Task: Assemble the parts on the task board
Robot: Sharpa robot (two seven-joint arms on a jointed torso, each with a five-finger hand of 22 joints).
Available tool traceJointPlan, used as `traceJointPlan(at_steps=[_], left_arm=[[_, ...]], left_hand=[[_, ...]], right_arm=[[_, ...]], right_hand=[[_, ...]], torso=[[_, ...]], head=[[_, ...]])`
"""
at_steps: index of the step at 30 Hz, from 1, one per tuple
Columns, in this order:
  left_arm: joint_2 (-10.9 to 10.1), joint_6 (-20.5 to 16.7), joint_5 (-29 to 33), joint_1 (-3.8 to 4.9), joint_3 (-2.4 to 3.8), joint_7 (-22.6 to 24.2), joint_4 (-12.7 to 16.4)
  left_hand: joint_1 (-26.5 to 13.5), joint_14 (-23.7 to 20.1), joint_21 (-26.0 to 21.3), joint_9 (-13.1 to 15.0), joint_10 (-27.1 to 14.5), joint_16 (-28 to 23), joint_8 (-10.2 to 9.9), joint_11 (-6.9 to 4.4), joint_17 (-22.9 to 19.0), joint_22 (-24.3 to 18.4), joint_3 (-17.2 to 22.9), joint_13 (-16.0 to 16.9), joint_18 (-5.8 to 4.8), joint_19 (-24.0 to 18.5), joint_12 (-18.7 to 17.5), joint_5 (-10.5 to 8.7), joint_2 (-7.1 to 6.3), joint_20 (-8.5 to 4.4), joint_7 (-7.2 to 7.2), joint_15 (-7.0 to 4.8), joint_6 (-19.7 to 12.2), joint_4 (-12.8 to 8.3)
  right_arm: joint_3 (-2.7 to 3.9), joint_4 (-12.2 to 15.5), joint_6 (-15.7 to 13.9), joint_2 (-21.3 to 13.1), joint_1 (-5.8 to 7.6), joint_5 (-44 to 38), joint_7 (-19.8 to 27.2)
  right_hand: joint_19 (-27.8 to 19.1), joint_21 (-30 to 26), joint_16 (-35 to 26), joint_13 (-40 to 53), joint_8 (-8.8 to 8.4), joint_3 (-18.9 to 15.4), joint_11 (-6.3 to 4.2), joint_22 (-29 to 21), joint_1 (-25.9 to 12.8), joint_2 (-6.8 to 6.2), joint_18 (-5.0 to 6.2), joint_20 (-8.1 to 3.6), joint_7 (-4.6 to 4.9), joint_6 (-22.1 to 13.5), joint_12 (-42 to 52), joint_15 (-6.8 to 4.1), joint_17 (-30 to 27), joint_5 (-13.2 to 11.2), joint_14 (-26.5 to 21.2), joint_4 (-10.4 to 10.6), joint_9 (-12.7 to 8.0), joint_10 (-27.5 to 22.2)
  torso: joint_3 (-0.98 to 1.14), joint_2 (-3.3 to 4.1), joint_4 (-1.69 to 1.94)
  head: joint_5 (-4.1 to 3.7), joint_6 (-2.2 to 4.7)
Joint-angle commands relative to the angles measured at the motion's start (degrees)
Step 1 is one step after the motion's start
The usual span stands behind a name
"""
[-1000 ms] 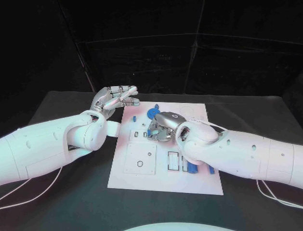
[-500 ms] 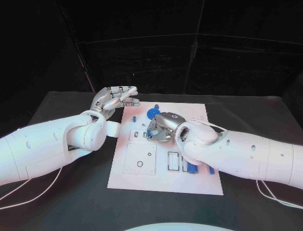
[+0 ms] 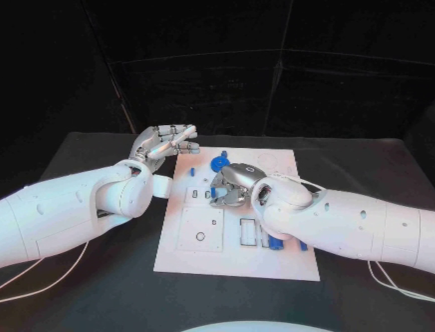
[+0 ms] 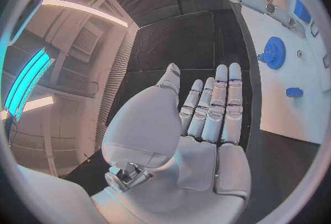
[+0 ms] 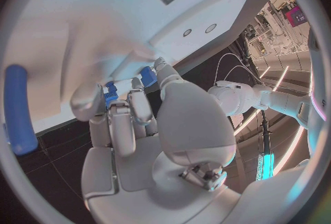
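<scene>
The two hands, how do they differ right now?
The left hand hovers off the task board's far left corner; the right hand is down over the board's middle. The left hand is flat, fingers straight and side by side, holding nothing; the right hand's fingers are curled around a small blue part. Both are silver hands on white arms.
</scene>
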Motion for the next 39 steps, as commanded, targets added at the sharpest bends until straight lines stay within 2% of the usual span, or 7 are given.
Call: traceJointPlan(at_steps=[1, 19, 28, 30, 32, 36, 39], left_arm=[[0.0, 1.0, -0.3, 0.11, 0.05, 0.1, 0.0], [0.3, 1.7, -3.3, 0.03, 0.04, -1.5, -1.5], [0.0, 5.6, -15.2, -0.02, 0.04, -11.2, -3.0], [-0.4, 8.0, -19.8, 0.07, 0.04, -15.3, -2.8], [-0.7, 10.9, -25.2, 0.48, 0.05, -20.7, -2.5], [-0.7, 14.0, -31.5, 1.28, 0.05, -28.0, -2.3], [0.0, 16.9, -36.7, 2.24, 0.05, -35.7, -2.4]], left_hand=[[0.1, -0.3, -0.3, 0.0, -0.2, -0.2, -0.3, 0.27, 0.1, -0.1, 0.0, 0.0, 0.67, 0.2, -0.2, 0.31, 0.50, 0.13, 0.39, 0.20, 0.2, -0.3], [0.0, 3.2, 0.7, 0.1, 2.9, 0.7, -0.1, -0.67, 1.5, 0.2, -0.3, 0.3, 0.83, 2.6, 0.7, 0.32, 0.91, -0.65, -0.02, -0.89, 1.6, -0.9], [0.4, 21.8, 10.7, 1.4, 17.5, 12.5, 3.9, -5.90, 10.0, 4.9, -0.5, 3.9, 1.02, 16.6, 6.9, 0.35, 1.19, -6.77, -3.76, -7.03, 10.4, -1.3], [-0.5, 26.8, 15.9, 2.5, 21.2, 30.6, 5.5, -7.80, 26.6, 7.7, -0.9, 5.7, 0.84, 21.6, 9.5, 0.30, 1.04, -8.88, -5.55, -9.12, 12.9, -0.5], [-1.7, 27.9, 35.0, 4.4, 23.9, 59.0, 7.6, -9.32, 54.6, 29.5, -1.8, 9.9, -2.11, 27.1, 14.7, 0.23, 0.19, -10.62, -7.39, -10.72, 14.3, 0.4], [-3.7, 28.8, 49.6, 7.4, 25.1, 74.4, 10.4, -10.48, 71.7, 47.5, -2.9, 19.0, -4.29, 29.1, 26.0, 0.30, -0.03, -11.59, -8.58, -11.27, 13.5, 2.0], [-5.8, 29.6, 56.7, 13.1, 23.8, 79.8, 15.7, -11.53, 78.2, 56.5, -4.1, 45.7, -5.14, 28.9, 52.4, 0.30, 0.82, -11.85, -8.32, -11.18, 11.5, 4.2]], right_arm=[[-0.06, 0.8, -3.5, -0.8, -0.03, -0.1, 0.8], [0.05, 10.3, -13.2, -7.8, 0.10, 2.5, 8.3], [0.67, 14.8, -7.3, -15.6, 3.12, 20.1, 17.1], [1.54, 15.3, -5.3, -17.5, 3.80, 24.1, 17.9], [2.29, 15.4, -3.7, -19.8, 5.00, 29.2, 18.9], [2.79, 14.7, -2.8, -22.0, 6.34, 35.2, 19.8], [3.00, 13.4, -2.5, -22.8, 7.02, 38.5, 20.3]], right_hand=[[0.0, -0.4, 0.2, -0.6, -0.05, -0.5, 0.20, -0.1, 0.2, -1.02, -0.51, 0.53, 0.20, -1.0, -0.5, 0.56, 14.9, -0.1, 5.9, 0.8, 0.0, -0.7], [0.0, -0.2, 0.3, -1.1, 0.56, -0.6, 0.59, 0.1, 2.5, -1.36, -0.51, 1.02, 0.60, -2.6, -0.4, 0.98, 15.1, 1.2, 6.0, 3.8, 0.2, -1.0], [-2.4, -2.6, -1.1, -3.1, 2.13, 0.3, -0.16, -4.4, 5.2, 1.24, 0.34, 0.52, -0.21, -0.1, -2.0, 0.33, 12.1, 1.2, 5.2, 3.0, 0.5, -2.6], [-2.6, -2.9, -1.2, -3.4, 2.17, 0.3, -0.21, -4.8, 5.4, 1.51, 0.40, 0.46, -0.24, 0.0, -2.3, 0.28, 11.8, 0.8, 5.1, 2.9, 0.4, -2.9], [-2.6, -2.9, -1.3, -3.3, 2.33, 0.2, -0.26, -4.8, 5.4, 1.60, 0.39, 0.41, -0.31, 0.2, -2.2, 0.23, 11.7, 0.8, 5.1, 2.9, 0.5, -2.7], [-2.6, -3.0, -1.4, -3.3, 2.48, 0.1, -0.34, -4.9, 5.4, 1.73, 0.40, 0.34, -0.39, 0.5, -2.1, 0.16, 11.5, 1.1, 5.0, 2.8, 0.5, -2.6], [-2.7, -3.0, -1.5, -3.3, 2.54, 0.1, -0.37, -5.0, 5.4, 1.84, 0.41, 0.31, -0.43, 0.5, -2.1, 0.12, 11.4, 1.3, 5.0, 2.8, 0.5, -2.5]], torso=[[0.03, -0.03, 0.03], [-0.04, -0.47, -0.12], [0.14, -1.76, -0.39], [0.13, -2.16, -0.53], [0.22, -2.63, -0.61], [0.38, -3.29, -0.72], [0.49, -3.77, -0.72]], head=[[0.08, 0.04], [-0.15, 0.92], [0.06, 0.53], [0.12, 0.39], [0.33, 0.06], [0.65, -0.32], [0.71, -0.55]])
